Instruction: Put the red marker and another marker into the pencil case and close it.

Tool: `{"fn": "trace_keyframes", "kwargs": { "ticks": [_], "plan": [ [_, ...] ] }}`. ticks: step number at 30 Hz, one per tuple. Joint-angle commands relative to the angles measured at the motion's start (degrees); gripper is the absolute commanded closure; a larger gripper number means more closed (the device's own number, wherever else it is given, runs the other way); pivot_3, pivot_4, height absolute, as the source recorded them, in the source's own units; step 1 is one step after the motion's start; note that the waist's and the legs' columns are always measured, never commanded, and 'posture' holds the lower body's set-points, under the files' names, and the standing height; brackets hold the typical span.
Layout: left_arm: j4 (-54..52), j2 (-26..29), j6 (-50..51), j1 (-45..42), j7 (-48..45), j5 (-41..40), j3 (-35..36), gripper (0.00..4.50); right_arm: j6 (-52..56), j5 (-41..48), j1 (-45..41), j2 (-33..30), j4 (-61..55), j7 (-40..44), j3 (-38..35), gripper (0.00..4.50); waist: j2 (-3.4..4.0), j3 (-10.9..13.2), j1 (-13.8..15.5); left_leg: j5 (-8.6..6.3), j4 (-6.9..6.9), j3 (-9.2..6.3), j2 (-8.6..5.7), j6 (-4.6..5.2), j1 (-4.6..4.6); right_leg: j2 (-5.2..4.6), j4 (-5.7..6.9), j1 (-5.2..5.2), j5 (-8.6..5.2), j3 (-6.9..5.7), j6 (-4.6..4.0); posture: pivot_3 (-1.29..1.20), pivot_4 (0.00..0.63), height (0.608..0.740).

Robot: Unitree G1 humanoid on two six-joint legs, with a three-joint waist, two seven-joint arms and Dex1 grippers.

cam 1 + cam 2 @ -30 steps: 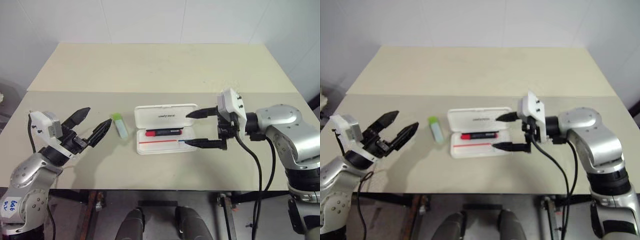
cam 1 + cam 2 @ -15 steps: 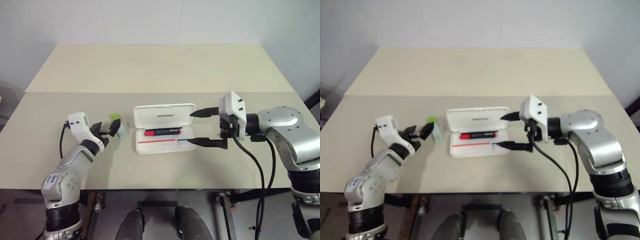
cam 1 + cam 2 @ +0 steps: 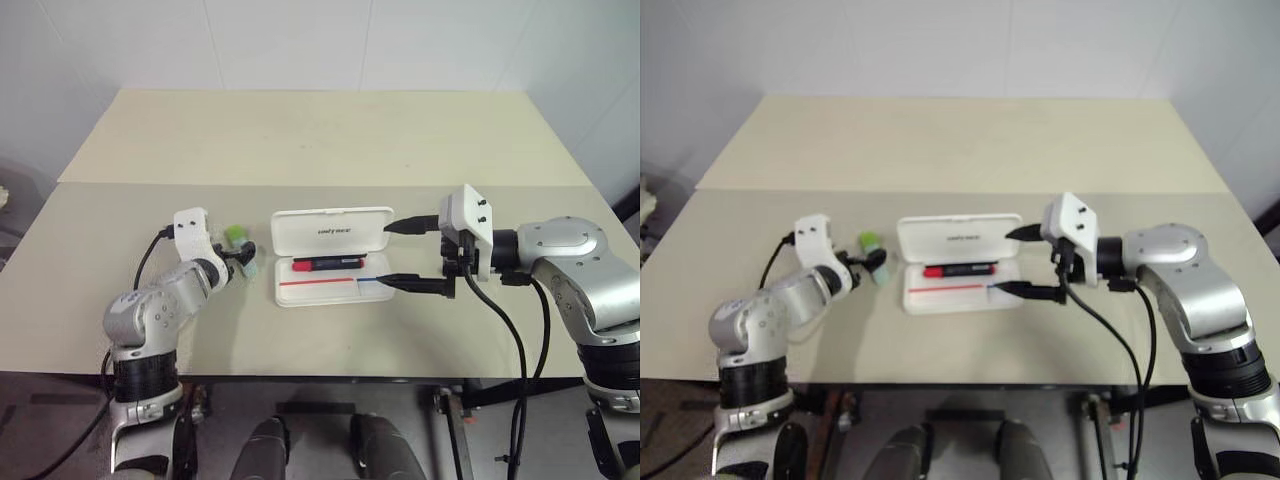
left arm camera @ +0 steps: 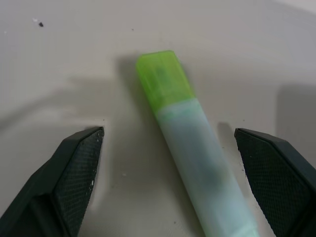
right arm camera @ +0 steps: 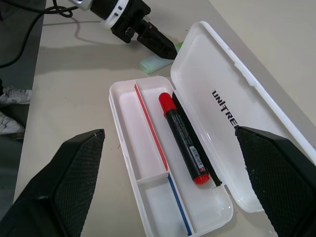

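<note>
The pencil case [image 3: 300, 232] lies open at the table's middle, its lid flat behind the tray. The red marker [image 3: 326, 265] rests in the tray's rear compartment, clear in the right wrist view as red marker [image 5: 182, 143]. Left of the case lies another marker [image 4: 190, 133], a highlighter with a green cap [image 3: 234, 234]. My left gripper [image 3: 243, 258] is open and low over it, one finger [image 4: 74, 173] on each side, apart from it. My right gripper [image 3: 384, 254] is open, hovering at the case's right end and pointing left.
The beige table [image 3: 300, 140] stretches far behind the case, with a seam running across it. A cable trails from my left wrist [image 3: 150, 260] over the table near the left front.
My left arm swung forward and down to the highlighter, and its open fingers now straddle it. The right gripper stayed by the case. The marker and the case have not moved.
</note>
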Motion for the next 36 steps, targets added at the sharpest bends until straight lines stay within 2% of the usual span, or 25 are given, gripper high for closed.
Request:
{"fn": "trace_keyframes", "kwargs": {
  "ticks": [1,6,9,17,20,26,31,36],
  "plan": [
    [5.3,0.2,2.9,-4.0,-1.1,2.1,-0.3,0.0,-0.7,0.5,-1.0,0.4,-0.8,-0.6,-0.2,0.03,0.0,0.0,0.2,0.03,0.03,0.0,0.0,0.01,0.0,-0.01,-0.01,0.03,0.01,-0.04,-0.03,0.0,0.15,0.74],
    [11.2,-1.1,4.5,-9.7,-0.9,4.1,1.3,0.0,-1.0,0.4,-0.9,0.5,-0.8,-1.2,0.1,0.03,0.0,0.0,0.7,0.13,0.06,0.03,0.0,0.07,-0.01,-0.04,-0.19,0.14,-0.02,-0.07,-0.45,0.0,0.15,0.74],
    [12.3,-1.6,5.4,-11.0,-1.4,5.2,1.3,0.58,-0.9,0.5,-0.6,0.3,-1.2,-1.6,-0.1,0.0,0.0,0.0,1.0,0.17,0.06,0.05,0.0,0.1,-0.03,-0.06,-0.31,0.17,0.02,-0.07,-0.49,0.0,0.15,0.74],
    [12.7,-2.6,6.2,-11.6,-2.3,7.8,2.3,3.24,-0.3,0.9,0.8,-1.1,-2.0,-2.2,-1.4,0.0,0.0,0.0,0.9,0.08,0.0,0.06,0.01,0.04,-0.11,-0.09,-0.38,0.14,0.23,-0.11,0.16,0.0,0.15,0.74],
    [12.3,-2.5,5.4,-11.8,-2.3,8.5,3.0,4.02,-0.3,0.9,0.9,-1.4,-2.1,-2.4,-1.6,0.0,0.0,0.0,0.6,0.04,-0.12,0.09,0.05,0.03,-0.1,-0.07,-0.36,0.05,0.18,-0.1,0.14,0.0,0.15,0.74],
    [11.4,-0.8,1.5,-12.2,-2.2,10.0,5.9,4.08,-0.2,1.0,1.0,-1.5,-2.3,-3.0,-1.6,0.0,-0.11,0.1,0.4,0.04,-0.12,0.09,0.06,0.02,-0.11,-0.07,-0.36,0.05,0.17,-0.1,0.14,0.0,0.15,0.74],
    [8.8,2.6,-1.1,-10.6,-4.6,11.2,6.1,4.08,-0.4,1.0,1.0,-1.6,-2.2,-3.1,-1.6,0.0,-0.14,0.1,0.6,0.01,-0.19,0.09,0.06,0.01,-0.15,-0.08,-0.39,0.0,0.15,-0.11,0.15,0.0,0.15,0.74],
    [2.8,8.0,-12.5,-5.8,-14.0,11.6,3.4,4.08,-0.5,1.1,1.1,-1.8,-2.2,-3.0,-1.8,0.0,-0.21,0.1,0.9,-0.01,-0.42,0.09,0.06,-0.01,-0.18,-0.1,-0.4,-0.11,0.14,-0.1,0.12,0.0,0.15,0.74]
  ]
}}
